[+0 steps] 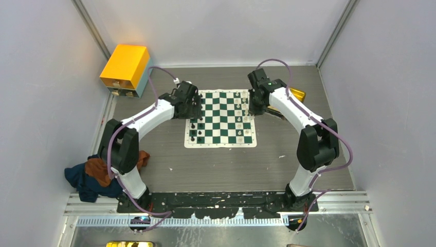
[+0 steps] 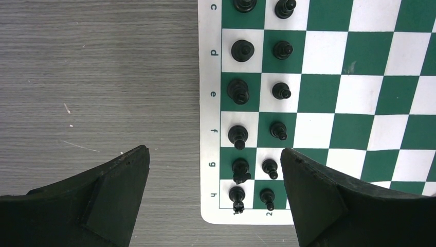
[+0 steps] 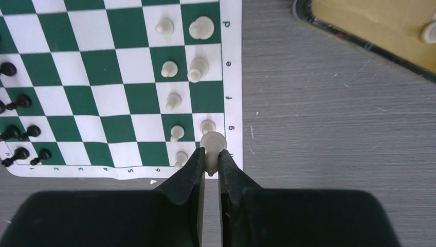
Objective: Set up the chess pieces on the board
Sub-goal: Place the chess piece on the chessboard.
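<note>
Pinching a small cream-white plastic chessman (image 3: 213, 141) by its upper part, the right fingers (image 3: 187, 175) stand narrow and closed on it. They hold the piece upright near the middle of the right edge of the flat square mat of dark green and white checks with a cream border (image 3: 92, 67). The held piece is clear of the mat.

Other cream-white chessmen (image 3: 197, 67) stand in two files along that same edge, just beside the held one. A translucent yellow rectangular tray (image 3: 370, 25) lies on the grey wood-grain worktop (image 3: 319, 118) off the board's right side, with one pale piece (image 3: 428, 32) inside at its edge.

The left fingers (image 2: 118, 180) are spread wide and hold nothing. They hover above the board's opposite edge, one finger over bare worktop and the other over the checks. Small black plastic chessmen (image 2: 242, 50) stand between and beyond them in two files, one to a square.

In the top view an orange-yellow box (image 1: 126, 64) sits at the far left corner. A heap of dark blue and rust cloth (image 1: 92, 175) lies by the left arm's base.
</note>
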`<state>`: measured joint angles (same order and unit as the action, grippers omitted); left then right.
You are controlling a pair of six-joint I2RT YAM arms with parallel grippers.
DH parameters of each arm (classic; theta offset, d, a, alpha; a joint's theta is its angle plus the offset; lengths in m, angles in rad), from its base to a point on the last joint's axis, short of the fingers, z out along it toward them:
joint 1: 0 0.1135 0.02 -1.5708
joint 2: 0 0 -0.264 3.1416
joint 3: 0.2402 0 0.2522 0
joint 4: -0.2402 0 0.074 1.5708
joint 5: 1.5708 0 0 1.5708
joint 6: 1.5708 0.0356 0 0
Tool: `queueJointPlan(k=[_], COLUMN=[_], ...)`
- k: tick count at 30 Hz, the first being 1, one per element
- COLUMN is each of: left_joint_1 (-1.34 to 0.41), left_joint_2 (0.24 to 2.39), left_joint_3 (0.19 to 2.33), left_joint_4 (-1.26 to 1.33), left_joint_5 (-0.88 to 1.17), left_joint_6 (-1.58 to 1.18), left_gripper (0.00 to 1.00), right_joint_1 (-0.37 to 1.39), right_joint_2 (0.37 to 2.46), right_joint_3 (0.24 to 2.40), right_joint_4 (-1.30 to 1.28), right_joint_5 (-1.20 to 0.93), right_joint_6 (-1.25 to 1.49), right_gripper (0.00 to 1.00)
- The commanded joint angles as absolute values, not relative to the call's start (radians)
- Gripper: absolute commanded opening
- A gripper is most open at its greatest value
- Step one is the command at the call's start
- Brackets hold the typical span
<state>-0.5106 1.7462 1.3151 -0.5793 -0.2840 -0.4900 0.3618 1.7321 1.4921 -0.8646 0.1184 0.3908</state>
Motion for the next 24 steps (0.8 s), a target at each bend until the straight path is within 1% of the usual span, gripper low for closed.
queueJointPlan(k=[1,14,24], left_joint_1=[-0.515,-0.515,-0.515], left_joint_2=[1.683,1.677,1.682], left_joint_3=[1.308,1.302,1.302], left_joint_4=[-0.549,-0.552,-0.548], left_joint_5=[-0.282,-0.285,-0.284], left_joint_6=[-0.492,-0.486,-0.482], left_gripper=[0.99,0.99,0.99], right_joint_1=[0.4,0.435,0.434], right_joint_2=[1.665,1.697,1.748], right_joint_3=[1.438,1.301,1.286], right_joint_4=[-0.797,-0.652,-0.587], right_joint_5=[0.132,0.14,0.141], right_joint_6=[0.405,0.381,0.355], right_gripper=[0.01,0.01,0.01])
